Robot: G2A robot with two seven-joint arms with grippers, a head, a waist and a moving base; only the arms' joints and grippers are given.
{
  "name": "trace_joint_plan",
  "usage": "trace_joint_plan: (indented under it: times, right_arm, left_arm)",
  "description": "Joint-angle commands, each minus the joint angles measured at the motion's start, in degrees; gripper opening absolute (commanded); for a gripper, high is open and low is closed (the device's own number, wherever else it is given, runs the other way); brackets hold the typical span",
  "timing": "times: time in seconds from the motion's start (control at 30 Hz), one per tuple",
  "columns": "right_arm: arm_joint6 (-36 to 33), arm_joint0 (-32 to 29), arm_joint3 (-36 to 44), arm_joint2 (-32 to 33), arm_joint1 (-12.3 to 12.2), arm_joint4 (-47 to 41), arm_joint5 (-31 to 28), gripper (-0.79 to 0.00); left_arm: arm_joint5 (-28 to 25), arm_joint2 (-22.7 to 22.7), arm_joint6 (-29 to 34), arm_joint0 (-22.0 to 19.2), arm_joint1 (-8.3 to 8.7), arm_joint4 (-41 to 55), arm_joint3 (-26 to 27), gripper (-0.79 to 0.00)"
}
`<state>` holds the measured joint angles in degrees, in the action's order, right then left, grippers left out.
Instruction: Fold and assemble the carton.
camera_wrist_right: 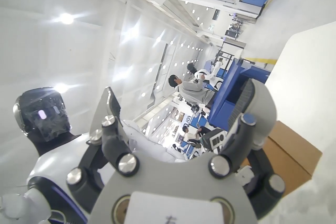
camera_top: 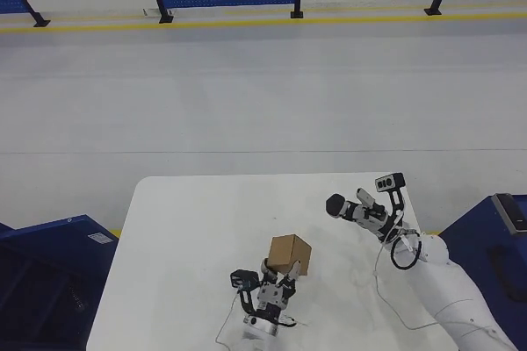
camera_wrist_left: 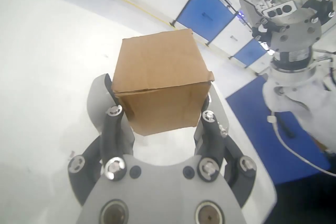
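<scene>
Carton check, as I read it from the remote station. The brown cardboard cube-shaped carton is over the white rounded-corner table, close to the middle. The left gripper, grey with black links, is clamped on it. One finger presses each of two opposite side walls, catching only the part of the walls nearest the wrist. I cannot tell whether the underside touches the table or is just clear of it. The panels look closed into a cube. One seam along an edge gapes slightly, with a ragged corner beside it.

The right gripper, of the same make, hangs raised toward the table's right edge, well apart from the carton. Its fingers are spread with nothing between them.

Risks, in my judgement:
- The hold is shallow, so the box could pivot or slip out if the right gripper presses on a panel off-centre.
- The gaping seam could spring open if it is not tucked home.
- Too hard a squeeze could dent the thin walls.
</scene>
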<state>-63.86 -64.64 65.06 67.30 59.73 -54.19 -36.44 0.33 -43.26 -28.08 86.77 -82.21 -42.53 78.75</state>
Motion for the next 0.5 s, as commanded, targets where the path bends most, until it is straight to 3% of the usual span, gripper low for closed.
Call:
trace_joint_plan:
  times: [0.0, 0.1, 0.2, 0.27, 0.3, 0.33, 0.4, 0.43, 0.47]
  right_arm:
    - [-0.6, 0.0, -0.2, -0.2, 0.1, 1.0, 1.3, 0.0]
    - [-0.4, 0.3, -0.6, -1.3, 0.5, 2.8, 2.3, 0.0]
    - [-0.5, 0.9, -1.2, -2.4, 0.9, 3.7, 3.0, 0.0]
    - [-0.5, 1.5, -1.8, -3.0, 1.2, 4.3, 3.4, 0.0]
    - [-0.5, 1.8, -2.1, -3.3, 1.4, 4.5, 3.5, 0.0]
    - [-0.6, 2.1, -2.3, -3.6, 1.5, 4.7, 3.7, 0.0]
    - [-0.6, 2.6, -2.8, -3.9, 1.8, 5.2, 4.0, 0.0]
    - [-0.5, 2.9, -3.1, -4.2, 1.9, 5.5, 4.2, 0.0]
    - [-0.4, 3.1, -3.3, -4.4, 2.0, 5.8, 4.6, 0.0]
  left_arm:
    - [-6.0, -2.4, 9.4, 0.8, 0.89, 4.8, 1.9, -0.785]
    - [-8.6, -5.0, 19.2, 0.7, 1.45, 12.1, 2.6, -0.785]
    - [-9.3, -6.5, 23.0, -0.3, 1.6, 15.4, 2.2, -0.785]
    - [-8.0, -6.8, 22.1, -1.0, 1.49, 15.0, 1.2, -0.785]
    - [-7.0, -6.6, 21.8, -1.4, 1.37, 14.4, 0.6, -0.723]
    - [-6.2, -6.4, 21.3, -1.8, 1.23, 13.7, 0.0, -0.566]
    - [-4.9, -5.9, 20.2, -2.4, 0.92, 13.3, -1.0, -0.132]
    - [-4.6, -5.9, 19.5, -2.7, 0.79, 13.2, -1.4, 0.0]
    - [-4.2, -5.9, 19.0, -2.8, 0.68, 13.2, -1.9, 0.0]
